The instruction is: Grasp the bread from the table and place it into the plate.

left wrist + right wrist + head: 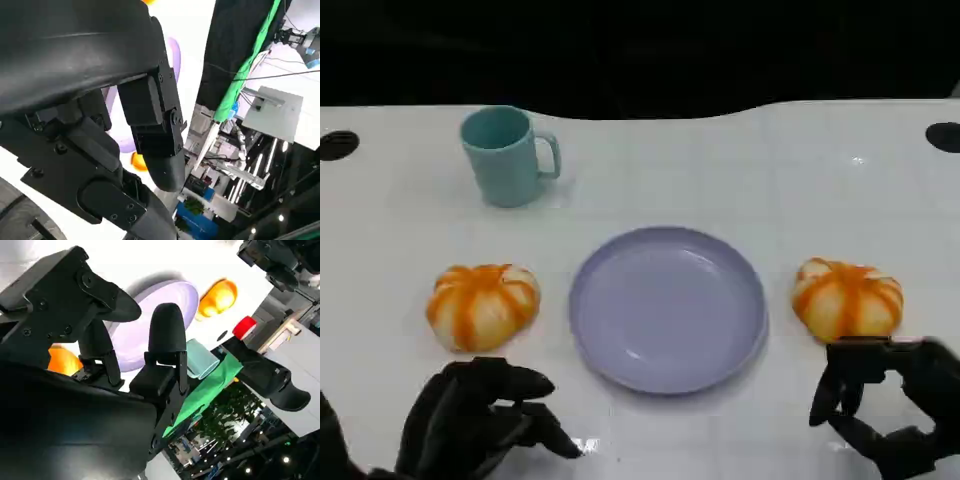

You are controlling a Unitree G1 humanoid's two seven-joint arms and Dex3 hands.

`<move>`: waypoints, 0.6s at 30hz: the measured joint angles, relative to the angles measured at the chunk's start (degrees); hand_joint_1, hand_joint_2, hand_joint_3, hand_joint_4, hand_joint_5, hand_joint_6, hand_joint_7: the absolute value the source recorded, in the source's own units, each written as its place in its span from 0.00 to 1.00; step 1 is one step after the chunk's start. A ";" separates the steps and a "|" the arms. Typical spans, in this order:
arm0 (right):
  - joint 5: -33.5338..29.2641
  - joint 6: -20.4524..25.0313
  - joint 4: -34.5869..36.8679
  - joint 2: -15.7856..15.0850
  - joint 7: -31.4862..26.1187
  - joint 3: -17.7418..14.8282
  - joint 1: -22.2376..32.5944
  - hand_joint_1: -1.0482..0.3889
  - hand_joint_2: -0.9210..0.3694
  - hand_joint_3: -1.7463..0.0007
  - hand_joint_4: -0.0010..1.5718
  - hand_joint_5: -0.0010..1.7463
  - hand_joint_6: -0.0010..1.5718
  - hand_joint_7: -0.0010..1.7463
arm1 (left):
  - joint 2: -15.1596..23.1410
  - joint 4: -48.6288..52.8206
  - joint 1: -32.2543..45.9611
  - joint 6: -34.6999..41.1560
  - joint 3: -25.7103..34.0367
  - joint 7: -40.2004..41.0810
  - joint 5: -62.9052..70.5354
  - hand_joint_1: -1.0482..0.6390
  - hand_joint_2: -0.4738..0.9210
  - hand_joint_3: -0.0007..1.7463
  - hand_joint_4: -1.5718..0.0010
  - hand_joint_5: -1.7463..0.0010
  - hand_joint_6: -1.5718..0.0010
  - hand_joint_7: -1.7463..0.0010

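At the far left edge of the head view we see a dark round hole in the white table. To its right, in the upper left of the frame, a teal mug stands upright with its handle turned toward the right.

Below the mug, at left of centre, lies the left bread, an orange-striped round loaf. Our left hand sits at the lower left, just below that loaf and apart from it, fingers spread and holding nothing.

The lilac plate fills the middle of the frame, bare, with nothing between it and either loaf.

At right of centre lies the right bread, near the plate's rim but not touching it. Our right hand is at the lower right, fingers apart and curved, its bent knuckles just beneath the loaf's near edge; we cannot tell whether they touch. A second dark hole sits at the upper right edge.
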 measured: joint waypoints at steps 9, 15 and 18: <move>0.00 0.14 -0.06 0.00 -0.01 0.00 0.01 0.66 0.43 0.32 0.48 0.95 0.49 0.71 | 0.02 0.04 0.00 0.00 -0.02 -0.10 0.01 0.07 0.81 0.00 0.00 0.74 0.01 1.00; 0.00 0.15 -0.17 0.00 -0.01 0.00 0.06 0.66 0.43 0.32 0.47 0.94 0.49 0.71 | 0.02 0.03 0.00 0.00 -0.05 -0.10 0.01 0.07 0.81 0.00 0.00 0.74 0.01 1.00; 0.01 0.16 -0.19 0.00 0.00 0.00 0.07 0.66 0.43 0.33 0.47 0.94 0.49 0.71 | 0.02 0.00 0.00 0.01 -0.07 -0.10 0.01 0.08 0.81 0.00 0.00 0.74 0.01 1.00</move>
